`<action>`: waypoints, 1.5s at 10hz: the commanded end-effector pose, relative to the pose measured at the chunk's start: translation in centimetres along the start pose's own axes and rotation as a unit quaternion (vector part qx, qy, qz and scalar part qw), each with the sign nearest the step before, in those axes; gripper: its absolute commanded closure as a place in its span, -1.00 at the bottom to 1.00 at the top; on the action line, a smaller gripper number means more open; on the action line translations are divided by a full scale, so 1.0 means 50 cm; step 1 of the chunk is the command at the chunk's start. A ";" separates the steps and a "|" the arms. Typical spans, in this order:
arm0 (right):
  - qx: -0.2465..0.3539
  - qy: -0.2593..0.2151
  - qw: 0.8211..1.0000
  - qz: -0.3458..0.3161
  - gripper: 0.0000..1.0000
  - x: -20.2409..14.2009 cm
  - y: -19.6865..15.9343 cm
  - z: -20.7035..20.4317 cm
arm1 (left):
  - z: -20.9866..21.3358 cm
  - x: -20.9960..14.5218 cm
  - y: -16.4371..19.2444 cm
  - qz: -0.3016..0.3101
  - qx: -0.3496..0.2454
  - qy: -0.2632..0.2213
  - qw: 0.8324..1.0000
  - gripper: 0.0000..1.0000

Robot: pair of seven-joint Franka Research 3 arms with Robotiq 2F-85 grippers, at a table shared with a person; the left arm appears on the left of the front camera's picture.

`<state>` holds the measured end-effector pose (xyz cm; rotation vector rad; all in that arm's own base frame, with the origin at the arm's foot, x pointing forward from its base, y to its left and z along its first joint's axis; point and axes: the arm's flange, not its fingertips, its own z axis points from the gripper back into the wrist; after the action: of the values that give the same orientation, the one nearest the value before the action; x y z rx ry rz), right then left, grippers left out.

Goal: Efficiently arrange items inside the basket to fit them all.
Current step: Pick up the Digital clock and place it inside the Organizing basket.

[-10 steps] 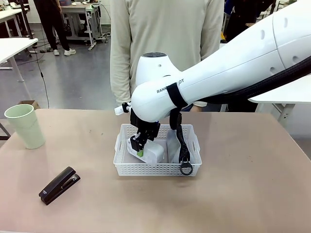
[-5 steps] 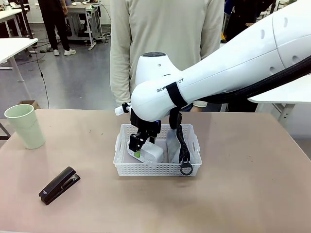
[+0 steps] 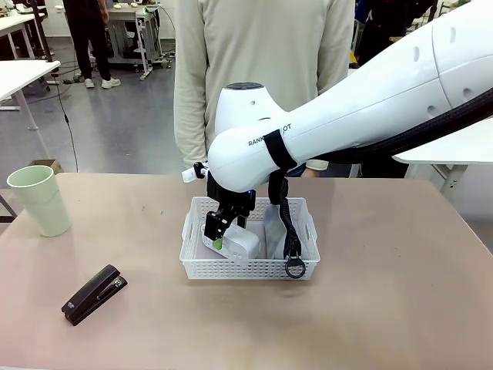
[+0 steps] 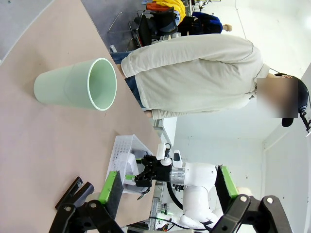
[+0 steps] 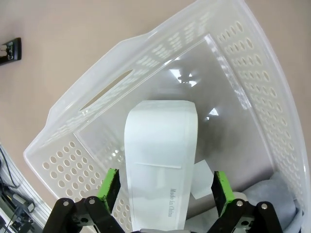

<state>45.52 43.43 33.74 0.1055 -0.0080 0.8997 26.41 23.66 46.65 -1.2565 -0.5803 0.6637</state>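
The white basket [image 3: 248, 269] stands mid-table in front of a person. A small white box [image 3: 237, 247] lies in its left half. My right gripper [image 3: 220, 230] hangs just over the box, open, with a finger on either side [image 5: 166, 189] and a gap showing beside the box [image 5: 160, 150]. The grey pouch [image 3: 276, 230] stands in the basket's right half [image 5: 287, 206], its black ring [image 3: 295, 267] hanging over the front rim. Left of the basket on the table, the pale green cup [image 3: 40, 200] stands upright and the black stapler [image 3: 94, 294] lies flat. My left gripper [image 4: 167, 187] is open and holds nothing.
The person stands close behind the basket at the table's far edge. The right arm's thick white link crosses above the table's right half. The basket's perforated wall [image 5: 243, 53] rises around the box. Bare tabletop lies between the cup, the stapler and the basket.
The right gripper has lifted slightly and its fingers have come off the white box, which still lies in the basket's left side. Cup and stapler have not moved.
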 end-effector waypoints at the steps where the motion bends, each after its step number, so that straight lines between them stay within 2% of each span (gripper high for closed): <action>1: -0.007 -0.018 1.000 -0.003 -1.00 -0.009 -0.018 0.046 | 0.000 0.002 0.000 -0.011 -0.012 -0.002 1.000 -1.00; 3: 0.001 -0.048 0.997 -0.060 -1.00 -0.075 -0.055 0.176 | 0.000 0.002 0.000 -0.011 -0.012 -0.002 1.000 -1.00; 6: 0.081 -0.054 0.986 -0.133 -1.00 -0.247 -0.125 0.338 | 0.000 0.002 0.000 -0.011 -0.012 -0.002 1.000 -1.00; 9: 0.164 -0.050 0.966 -0.195 -1.00 -0.422 -0.196 0.396 | 0.000 0.002 0.000 -0.011 -0.012 -0.002 1.000 -1.00; 11: 0.252 -0.093 0.940 -0.208 -1.00 -0.529 -0.261 0.403 | 0.000 0.002 0.000 -0.011 -0.012 -0.002 1.000 -1.00; 12: 0.302 -0.130 0.918 -0.220 -1.00 -0.589 -0.299 0.399 | 0.000 0.002 0.000 -0.011 -0.012 -0.002 1.000 -1.00; 13: 0.347 -0.170 0.882 -0.270 -1.00 -0.665 -0.349 0.382 | 0.000 0.002 0.000 -0.011 -0.012 -0.002 1.000 -1.00; 15: 0.439 -0.244 0.790 -0.352 -1.00 -0.814 -0.423 0.329 | 0.000 0.002 0.000 -0.011 -0.012 -0.002 1.000 -1.00</action>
<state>38.28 -0.62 47.65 0.9978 0.0327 0.1408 26.35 23.67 46.70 -1.2561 -0.5819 0.6634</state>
